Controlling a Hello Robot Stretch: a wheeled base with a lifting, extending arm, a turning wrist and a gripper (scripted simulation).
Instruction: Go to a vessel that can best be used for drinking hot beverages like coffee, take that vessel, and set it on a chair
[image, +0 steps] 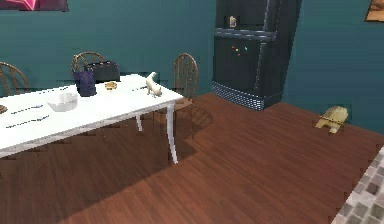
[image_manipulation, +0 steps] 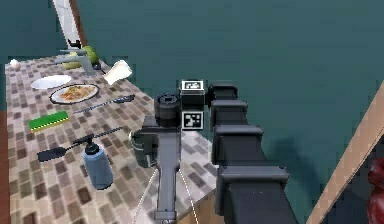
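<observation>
My gripper reaches over a tiled countertop, its dark body below the arm's two white marker squares. A dark cylindrical thing, perhaps a mug, stands on the counter against the gripper's body. I cannot tell whether the gripper holds anything. Wooden chairs stand behind a white dining table in the forward view's left half. On the door of the dark fridge at the back is a small pale magnet-like thing.
The counter carries a white plate, a plate of food, a blue bottle, a dark spatula and a green bar. A black handbag and a white bowl sit on the table. A small statue lies on the wood floor.
</observation>
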